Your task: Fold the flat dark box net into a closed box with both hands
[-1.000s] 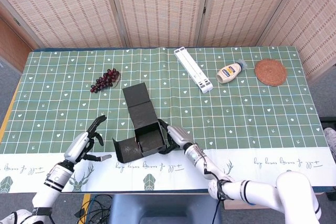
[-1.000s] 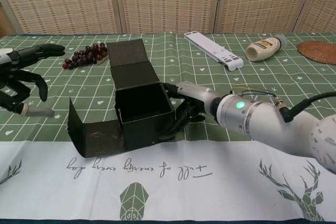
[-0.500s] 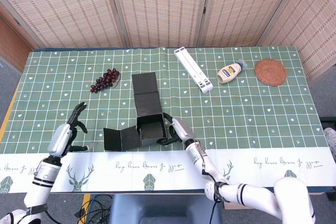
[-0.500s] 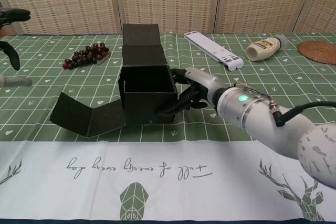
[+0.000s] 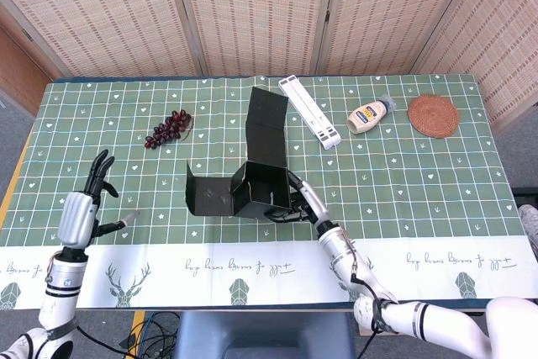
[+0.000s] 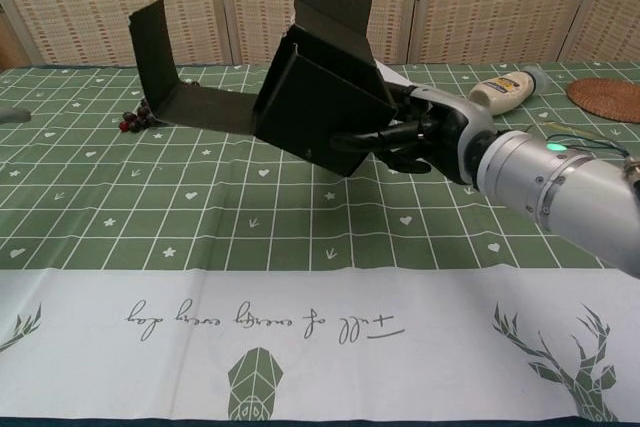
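Note:
The dark box is half folded and lifted off the table, tilted, with one long flap sticking up and back and another flap hanging out to the left. My right hand grips the box by its right wall, fingers curled under and around it. My left hand is far to the left near the table's front edge, fingers spread, holding nothing and well apart from the box. Only its fingertip shows at the left edge in the chest view.
A bunch of dark grapes lies behind the box on the left. A white folded stand, a mayonnaise bottle and a round woven coaster sit at the back right. The green checked cloth covers the table.
My right hand has raised and tilted the box, so its flaps now swing up and out. My left hand has drawn further left and away from the box.

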`<state>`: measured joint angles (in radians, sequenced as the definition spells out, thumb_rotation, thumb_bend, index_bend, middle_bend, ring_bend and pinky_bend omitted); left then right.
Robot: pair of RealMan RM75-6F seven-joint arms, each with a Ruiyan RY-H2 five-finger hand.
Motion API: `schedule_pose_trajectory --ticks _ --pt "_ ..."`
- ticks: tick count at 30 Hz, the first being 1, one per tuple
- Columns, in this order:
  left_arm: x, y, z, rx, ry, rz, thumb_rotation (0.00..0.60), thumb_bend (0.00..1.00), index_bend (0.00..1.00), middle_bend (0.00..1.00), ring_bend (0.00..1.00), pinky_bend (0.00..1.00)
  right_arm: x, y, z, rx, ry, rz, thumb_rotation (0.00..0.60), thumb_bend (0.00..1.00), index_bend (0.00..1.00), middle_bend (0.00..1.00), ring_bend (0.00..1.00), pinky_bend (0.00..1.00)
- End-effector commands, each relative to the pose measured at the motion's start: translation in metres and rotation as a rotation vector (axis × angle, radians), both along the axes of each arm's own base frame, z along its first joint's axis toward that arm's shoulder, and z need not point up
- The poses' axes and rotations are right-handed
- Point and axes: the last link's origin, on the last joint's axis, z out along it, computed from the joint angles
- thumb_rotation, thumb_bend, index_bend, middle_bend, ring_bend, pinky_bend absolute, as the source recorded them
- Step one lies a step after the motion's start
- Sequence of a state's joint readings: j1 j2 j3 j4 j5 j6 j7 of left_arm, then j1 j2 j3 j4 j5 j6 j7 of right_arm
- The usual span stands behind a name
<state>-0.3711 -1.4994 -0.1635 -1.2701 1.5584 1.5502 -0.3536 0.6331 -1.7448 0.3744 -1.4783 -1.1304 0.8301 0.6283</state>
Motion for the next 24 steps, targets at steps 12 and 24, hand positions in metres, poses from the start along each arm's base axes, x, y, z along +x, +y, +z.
schedule_pose_trajectory --ticks 12,24 --pt "0.048 0.008 -0.031 0.024 0.051 -0.200 0.600 0.10 0.00 0.00 0.51 0.89 0.010 0.017 -0.006 0.048 -0.110 0.011 0.600 0.34 0.38 0.47 0.80 1.00" --pt "0.082 0.003 -0.051 -0.004 0.033 -0.337 0.600 0.10 0.00 0.00 0.51 0.89 0.020 0.019 -0.019 0.045 -0.043 0.075 0.600 0.34 0.39 0.47 0.80 1.00"
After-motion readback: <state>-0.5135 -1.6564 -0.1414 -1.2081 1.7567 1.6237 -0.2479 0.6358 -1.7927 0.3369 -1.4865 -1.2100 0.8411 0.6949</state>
